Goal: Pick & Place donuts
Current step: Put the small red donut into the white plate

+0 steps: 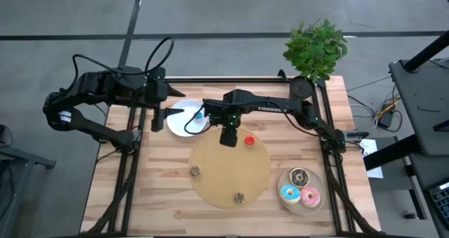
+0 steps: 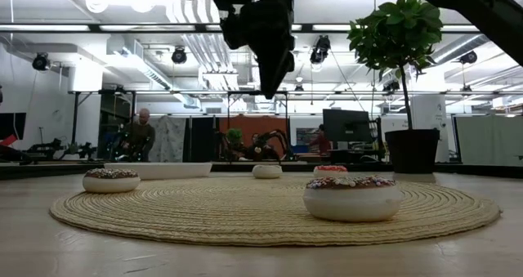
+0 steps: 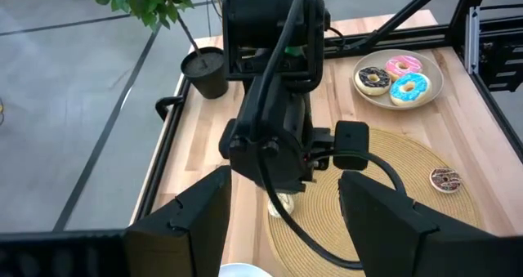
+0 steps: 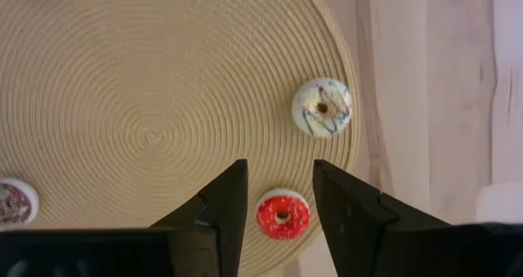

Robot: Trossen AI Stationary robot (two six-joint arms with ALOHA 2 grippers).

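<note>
A round woven tan mat (image 1: 224,182) lies mid-table. On it are a small red donut (image 1: 249,140), two small brown-topped donuts (image 1: 195,170) (image 1: 240,198) and a white drizzled one (image 4: 322,108). My right gripper (image 1: 228,136) hangs open and empty above the mat's far part. In its wrist view (image 4: 280,172) the red donut (image 4: 283,215) shows between its fingers, below them. Three larger donuts, chocolate (image 1: 300,176), blue (image 1: 289,193) and pink (image 1: 310,194), lie on a beige plate (image 1: 303,208). My left gripper (image 3: 282,187) is open and empty at the far left (image 1: 158,116).
A white plate (image 1: 181,122) with a small blue thing (image 1: 200,116) on it sits beyond the mat, between the two grippers. A potted plant (image 1: 316,48) stands at the far right corner. Black frame rails (image 1: 130,161) run along the table's sides. People show in the room behind (image 2: 140,134).
</note>
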